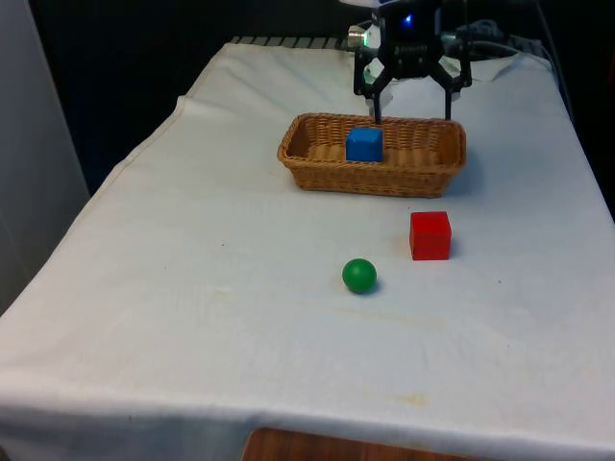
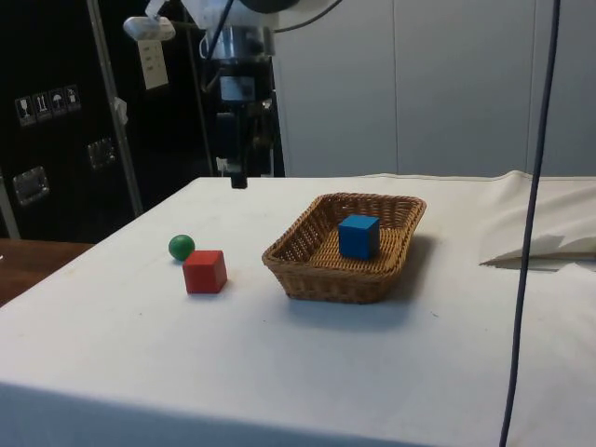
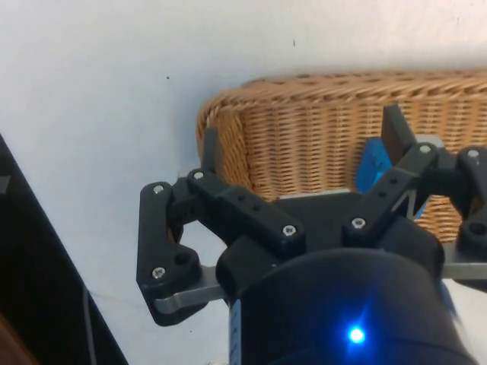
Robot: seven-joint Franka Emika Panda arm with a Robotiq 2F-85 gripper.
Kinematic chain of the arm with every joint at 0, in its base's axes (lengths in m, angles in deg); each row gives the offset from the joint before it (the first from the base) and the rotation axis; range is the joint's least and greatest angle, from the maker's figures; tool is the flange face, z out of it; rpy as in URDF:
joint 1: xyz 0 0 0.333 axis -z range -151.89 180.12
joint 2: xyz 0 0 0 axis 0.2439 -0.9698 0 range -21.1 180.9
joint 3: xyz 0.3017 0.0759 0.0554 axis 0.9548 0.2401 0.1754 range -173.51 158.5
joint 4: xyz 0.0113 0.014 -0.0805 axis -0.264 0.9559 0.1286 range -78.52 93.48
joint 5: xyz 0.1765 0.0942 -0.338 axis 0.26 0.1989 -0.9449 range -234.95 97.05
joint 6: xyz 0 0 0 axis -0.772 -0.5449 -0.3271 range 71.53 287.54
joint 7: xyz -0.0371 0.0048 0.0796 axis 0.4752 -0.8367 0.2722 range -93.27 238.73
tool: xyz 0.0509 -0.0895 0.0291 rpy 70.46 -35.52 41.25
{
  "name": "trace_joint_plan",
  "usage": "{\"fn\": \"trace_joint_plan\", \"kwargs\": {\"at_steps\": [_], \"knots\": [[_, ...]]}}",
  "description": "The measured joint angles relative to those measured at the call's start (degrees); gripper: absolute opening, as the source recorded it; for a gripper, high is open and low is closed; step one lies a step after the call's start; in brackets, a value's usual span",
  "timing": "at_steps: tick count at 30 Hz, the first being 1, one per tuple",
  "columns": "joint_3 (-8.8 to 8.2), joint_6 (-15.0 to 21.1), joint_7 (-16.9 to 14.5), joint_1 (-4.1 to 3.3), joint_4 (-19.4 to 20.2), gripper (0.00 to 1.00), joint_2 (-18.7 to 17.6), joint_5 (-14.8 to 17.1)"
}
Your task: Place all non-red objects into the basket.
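The end effector (image 1: 411, 106) hangs just in front of the wicker basket's (image 1: 312, 178) near rim, fingers spread and holding nothing. The blue cube (image 1: 364, 144) already sits inside the basket, so the green ball (image 1: 359, 276) is likely next; it rests on the table (image 1: 192, 288) near the red cube (image 1: 430, 235), apart from it. A good pickup would descend straight over the ball, centre it between the fingers so it cannot roll away, and keep clear of the red cube.
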Motion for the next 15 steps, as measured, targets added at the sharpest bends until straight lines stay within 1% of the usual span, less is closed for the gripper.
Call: {"fn": "trace_joint_plan", "kwargs": {"at_steps": [5, 6, 10, 11, 12, 15], "knots": [[-0.06, -2.06, -0.23, 0.0, -2.52, 1.0, -1.2, 0.0], [-0.06, -2.92, -0.34, 0.0, -3.78, 1.0, -1.95, 0.0], [-0.06, -4.47, -0.4, 0.06, -6.65, 1.0, -4.01, 0.0], [-0.06, -4.47, -0.4, 0.06, -6.65, 1.0, -4.01, 0.0], [-0.06, -4.87, -0.46, 0.06, -8.19, 1.0, -5.39, 0.0], [-0.17, -5.56, -0.52, 0.11, -10.71, 1.0, -7.62, 0.0]]}}
